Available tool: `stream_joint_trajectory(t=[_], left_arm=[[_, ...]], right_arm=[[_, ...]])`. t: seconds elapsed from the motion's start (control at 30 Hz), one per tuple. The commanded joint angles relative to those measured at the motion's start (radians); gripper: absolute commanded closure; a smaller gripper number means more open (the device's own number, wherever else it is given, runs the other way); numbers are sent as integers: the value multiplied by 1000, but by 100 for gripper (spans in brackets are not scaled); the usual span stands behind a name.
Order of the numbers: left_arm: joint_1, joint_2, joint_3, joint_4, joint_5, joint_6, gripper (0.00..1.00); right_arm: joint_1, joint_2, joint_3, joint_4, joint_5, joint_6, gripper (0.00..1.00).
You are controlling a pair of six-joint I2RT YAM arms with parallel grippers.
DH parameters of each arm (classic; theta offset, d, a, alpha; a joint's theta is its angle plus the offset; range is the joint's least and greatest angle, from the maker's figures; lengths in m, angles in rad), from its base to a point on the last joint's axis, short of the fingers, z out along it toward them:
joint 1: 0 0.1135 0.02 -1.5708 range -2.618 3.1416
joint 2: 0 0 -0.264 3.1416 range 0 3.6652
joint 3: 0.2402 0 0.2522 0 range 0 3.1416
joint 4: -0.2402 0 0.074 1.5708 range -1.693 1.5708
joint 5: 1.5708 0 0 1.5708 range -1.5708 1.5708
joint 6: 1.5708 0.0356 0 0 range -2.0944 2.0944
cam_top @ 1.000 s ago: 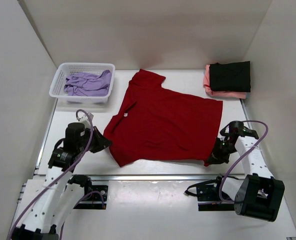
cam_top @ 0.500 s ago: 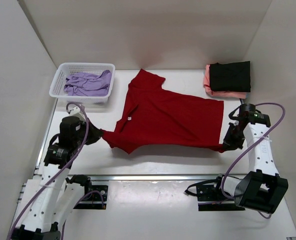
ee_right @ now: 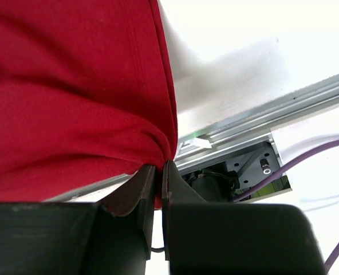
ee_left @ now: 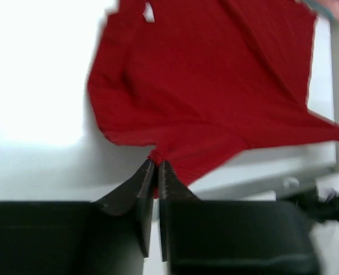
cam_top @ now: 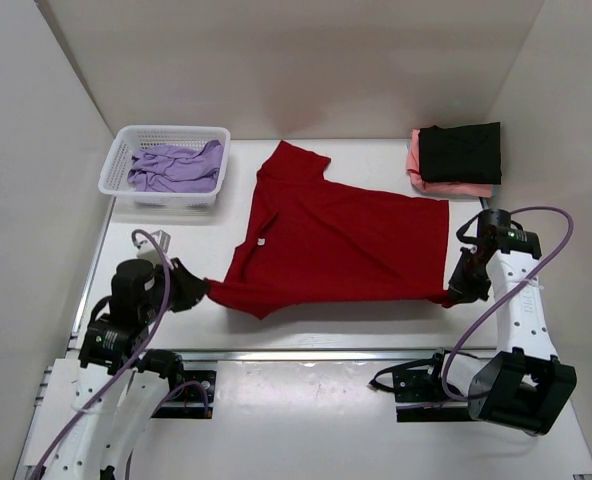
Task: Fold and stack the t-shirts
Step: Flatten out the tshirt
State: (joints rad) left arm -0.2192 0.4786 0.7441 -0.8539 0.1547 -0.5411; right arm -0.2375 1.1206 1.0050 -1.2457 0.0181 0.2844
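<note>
A bright red t-shirt (cam_top: 341,240) lies spread across the middle of the table, its near edge lifted and pulled taut between my two grippers. My left gripper (cam_top: 202,291) is shut on its near left corner; the left wrist view shows the red cloth (ee_left: 209,86) pinched at the fingertips (ee_left: 156,166). My right gripper (cam_top: 454,295) is shut on the near right corner, with red cloth (ee_right: 72,86) bunched at its tips (ee_right: 158,166). A folded black t-shirt (cam_top: 461,152) lies on a folded salmon pink one (cam_top: 414,158) at the back right. A lavender t-shirt (cam_top: 174,166) lies crumpled in the basket.
A white plastic mesh basket (cam_top: 117,162) stands at the back left. White walls enclose the table on three sides. A metal rail (cam_top: 316,353) runs along the table's near edge, with the arm bases and purple cables behind it.
Both grippers have lifted the shirt's near edge and pulled it back toward the far side, the right arm rising and moving right, the left rising and shifting slightly left. The shirt's near part is now stretched taut.
</note>
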Motion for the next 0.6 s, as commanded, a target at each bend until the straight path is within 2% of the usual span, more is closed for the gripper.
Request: stream_joint_trajectory(t=[0.0,0.07,0.2,0.33,0.4,0.43,0.5,0.53,0.57], left_arm=[[-28,-57,-57,-22,170,-20,78],[-48,-54,-52,-2,177,-17,74],[-39,-15,-65,9,229,-3,54],[-17,-6,-78,53,175,-9,45],[-8,30,-120,181,140,-61,53],[-14,47,-158,241,125,-81,66],[-31,196,-207,491,74,-134,84],[-35,246,-216,547,59,-137,90],[-54,352,-195,632,34,-113,91]], right_arm=[[1,-39,-31,-6,23,1,100],[9,-51,-66,2,3,4,100],[15,-62,-127,14,-64,-11,100],[27,-73,-149,32,-86,-5,100],[33,-70,-161,38,-110,-13,100],[35,-67,-166,49,-133,-13,100],[41,-58,-186,63,-162,-5,100],[44,-58,-196,74,-177,-2,100],[52,-51,-198,81,-193,1,100]])
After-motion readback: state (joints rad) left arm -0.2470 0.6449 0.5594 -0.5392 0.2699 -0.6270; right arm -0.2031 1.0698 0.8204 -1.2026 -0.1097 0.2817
